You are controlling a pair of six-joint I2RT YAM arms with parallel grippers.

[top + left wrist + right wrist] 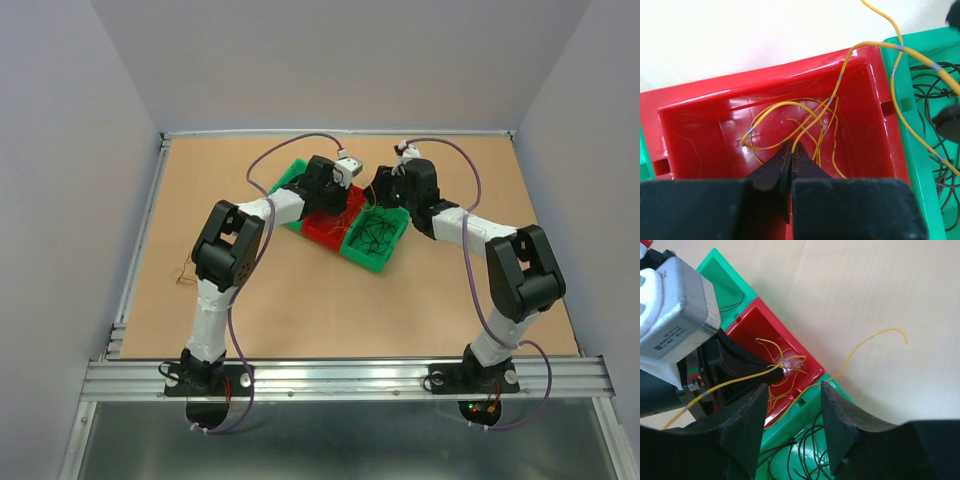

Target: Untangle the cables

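Two grippers, one red bin [700,115]. Left gripper [791,155] sat inside the bin, jaws pressed together on one of the yellow cables [790,103], likely anchoring it. Right gripper [794,390] hung spread above the bin's rim, a loose yellow strand [849,357] between its fingers, ungripped. Black cables [927,87] lay in the green bin [910,170] alongside.

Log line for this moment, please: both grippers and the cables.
left gripper: shut on yellow cable in red bin | right gripper: open, above green bin of black cables | tangle: not yet cleared
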